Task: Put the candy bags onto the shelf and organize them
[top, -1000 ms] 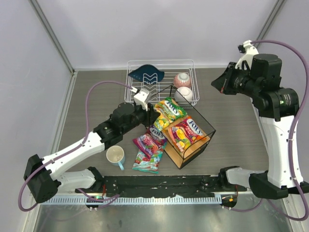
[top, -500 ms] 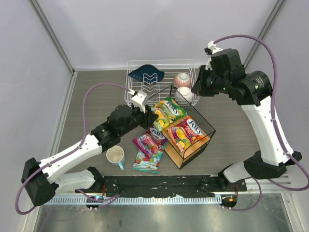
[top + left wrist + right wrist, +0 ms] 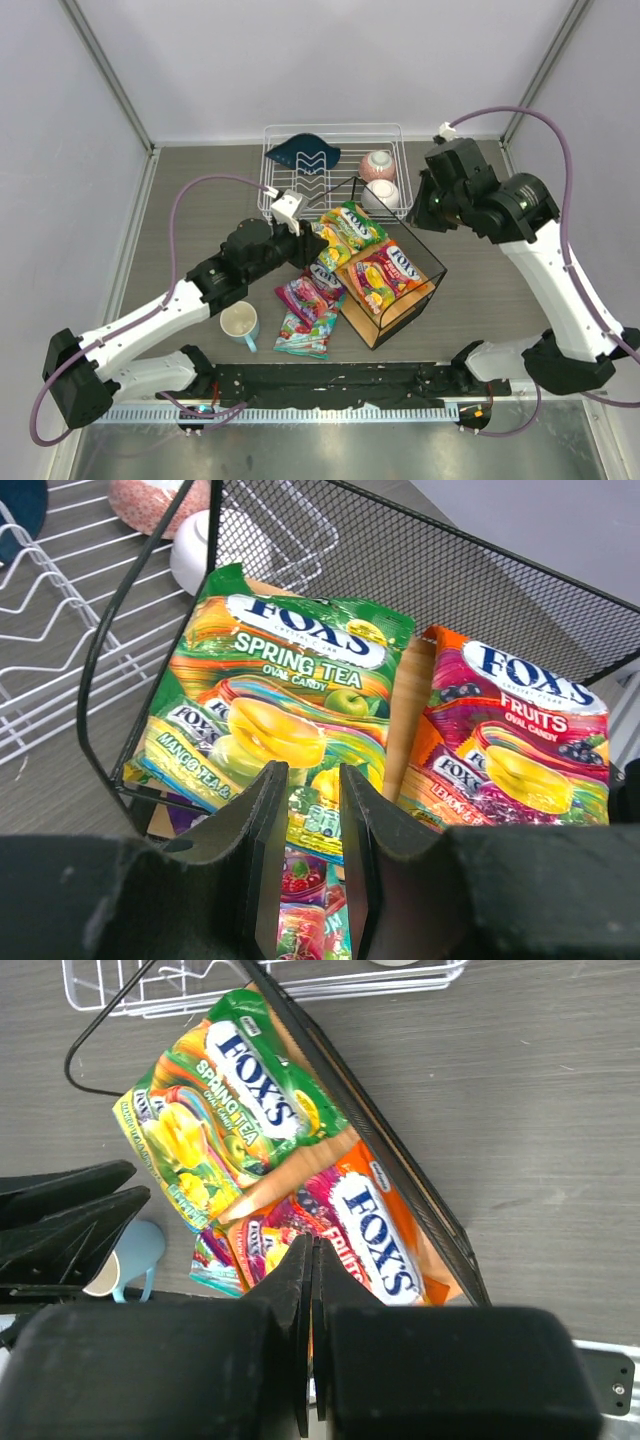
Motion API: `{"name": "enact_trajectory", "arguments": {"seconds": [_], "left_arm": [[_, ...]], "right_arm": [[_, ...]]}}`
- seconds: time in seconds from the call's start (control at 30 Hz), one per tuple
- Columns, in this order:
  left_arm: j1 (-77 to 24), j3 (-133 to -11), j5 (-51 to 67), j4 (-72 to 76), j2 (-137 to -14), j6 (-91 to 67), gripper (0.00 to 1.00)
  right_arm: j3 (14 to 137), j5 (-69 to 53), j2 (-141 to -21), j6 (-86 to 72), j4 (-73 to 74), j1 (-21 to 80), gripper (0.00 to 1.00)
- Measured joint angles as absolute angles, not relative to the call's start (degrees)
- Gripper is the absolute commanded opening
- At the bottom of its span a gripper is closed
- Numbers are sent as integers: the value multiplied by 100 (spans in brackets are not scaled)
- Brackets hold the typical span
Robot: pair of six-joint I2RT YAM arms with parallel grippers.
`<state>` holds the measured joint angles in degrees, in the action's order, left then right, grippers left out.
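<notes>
Top external view: toward the near edge, the teal bag [image 3: 303,336] and purple bag [image 3: 307,297] lie unshelved beside the shelf [image 3: 386,312]. The left gripper [image 3: 308,780], narrowly parted and empty, hovers over the green bag [image 3: 285,705], which overhangs the shelf rim beside the orange-red bag [image 3: 510,745]. The right gripper [image 3: 310,1252], pinched shut on nothing, has swung in from the right edge, likely to help straighten them.

Grey wood-grain table [image 3: 200,210]. At twelve o'clock stands a white wire dish rack [image 3: 330,127] holding a dark blue dish at its nine o'clock side, and a pink speckled bowl [image 3: 377,165] and a white bowl [image 3: 382,194] at its three o'clock side. At seven o'clock, an upright pale blue mug [image 3: 240,322].
</notes>
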<state>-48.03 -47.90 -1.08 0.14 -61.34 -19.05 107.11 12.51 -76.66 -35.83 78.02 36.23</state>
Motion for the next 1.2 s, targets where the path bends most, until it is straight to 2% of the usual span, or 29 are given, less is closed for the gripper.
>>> {"name": "enact_trajectory", "arguments": {"seconds": [0.3,0.47,0.6,0.87,1.2], "left_arm": [[-4893,-5048,755,198,-6285,-2281,30],[-5658,-5649,884,480,-6726,-2355,30],[-6106,-6016,928,808,-7242,-2359,29],[-6361,-6097,810,1144,-8239,-2414,24],[-6705,-6062,421,1885,-8637,-2532,23]], "right_arm": [[9959,2154,-6261,-4071,7620,3623,1],[9561,2714,-5529,-4219,7131,3623,1],[9441,2897,-5400,-4226,6934,3623,1],[9006,3166,-5312,-4215,6685,3623,1],[8521,3489,-4648,-4080,6171,3623,1]]}}
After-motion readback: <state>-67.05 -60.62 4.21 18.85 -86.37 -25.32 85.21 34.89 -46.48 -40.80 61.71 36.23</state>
